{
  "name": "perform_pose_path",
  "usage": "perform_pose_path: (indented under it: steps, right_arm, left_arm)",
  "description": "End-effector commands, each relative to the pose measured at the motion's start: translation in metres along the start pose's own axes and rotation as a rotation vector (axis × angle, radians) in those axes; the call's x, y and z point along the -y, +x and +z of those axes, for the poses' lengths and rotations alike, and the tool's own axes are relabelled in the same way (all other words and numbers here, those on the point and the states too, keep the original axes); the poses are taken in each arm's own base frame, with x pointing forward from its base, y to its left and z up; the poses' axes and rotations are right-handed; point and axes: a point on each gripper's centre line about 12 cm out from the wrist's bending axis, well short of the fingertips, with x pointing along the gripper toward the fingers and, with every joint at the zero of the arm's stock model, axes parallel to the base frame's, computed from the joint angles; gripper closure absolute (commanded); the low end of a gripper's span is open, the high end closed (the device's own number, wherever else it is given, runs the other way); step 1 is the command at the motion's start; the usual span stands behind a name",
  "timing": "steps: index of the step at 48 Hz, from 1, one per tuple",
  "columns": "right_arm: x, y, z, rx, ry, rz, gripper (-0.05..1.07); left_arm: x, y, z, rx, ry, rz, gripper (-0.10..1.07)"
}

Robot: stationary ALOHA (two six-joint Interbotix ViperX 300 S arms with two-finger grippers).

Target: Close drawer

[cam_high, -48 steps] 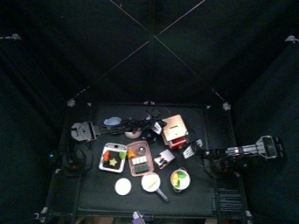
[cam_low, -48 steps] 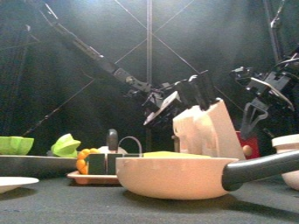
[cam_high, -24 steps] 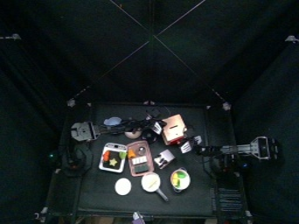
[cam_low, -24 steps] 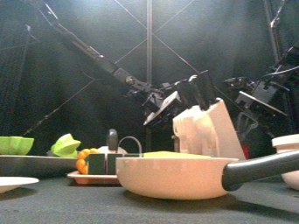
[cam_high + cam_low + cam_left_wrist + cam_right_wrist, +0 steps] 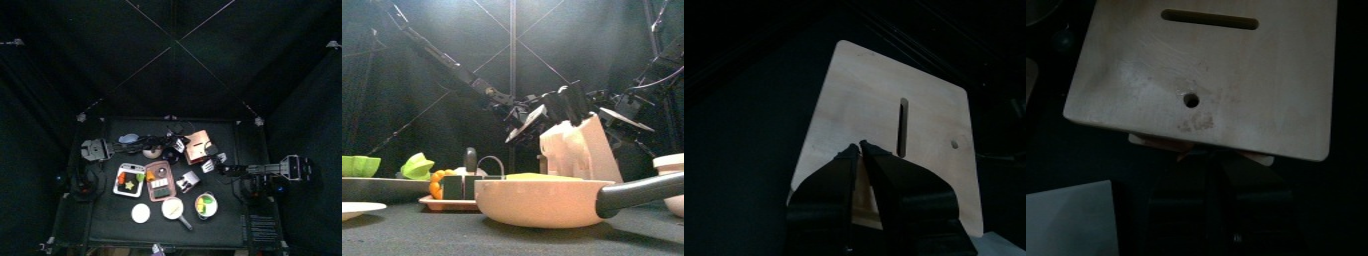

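Drawer (image 5: 199, 146): light-tan wooden box, placed at the table's (image 5: 112, 205) middle-right toward the back edge, seen from above. In the front view it (image 5: 583, 150) is mostly hidden behind a knife block and a large cream pan (image 5: 543, 199). A flat pale face with a narrow slot and a small dark hole is presented to both wrist cameras (image 5: 905, 120) (image 5: 1213, 75).

Left gripper (image 5: 863, 150): jaws brought together to a point, tips laid against the pale face just beside the slot; nothing is seen held between them. From above the left arm is seen reaching across from the left to the drawer's left side (image 5: 174, 142).

Right gripper (image 5: 1201, 160): jaws drawn narrow, tips set at the drawer's lower edge beneath the small hole; whether anything is pinched cannot be told. From above it (image 5: 221, 166) is found just at the drawer's right front corner.

Other items, top view: white tray of coloured food (image 5: 130, 178); brown tray of small items (image 5: 159, 175); white plate (image 5: 140, 213); bowl with yellow-green contents (image 5: 206, 205)
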Motion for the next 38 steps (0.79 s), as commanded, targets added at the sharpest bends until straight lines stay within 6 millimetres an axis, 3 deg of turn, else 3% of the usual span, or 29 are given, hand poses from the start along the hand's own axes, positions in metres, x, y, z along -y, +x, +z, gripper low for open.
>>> perform_pose_path:
  steps: [1,14,38]
  right_arm:
    - [-0.006,-0.008,0.013,0.037,0.022,0.032,0.77]
    - [-0.021,-0.034,0.014,0.076,0.015,0.144,0.77]
    - [-0.031,-0.047,0.005,0.061,0.015,0.213,0.77]
  left_arm:
    - [0.008,-0.013,0.021,0.055,0.008,-0.019,0.39]
    - [0.014,-0.036,0.041,0.156,0.028,-0.044,0.39]
    - [0.036,-0.078,0.035,0.210,0.191,-0.102,0.39]
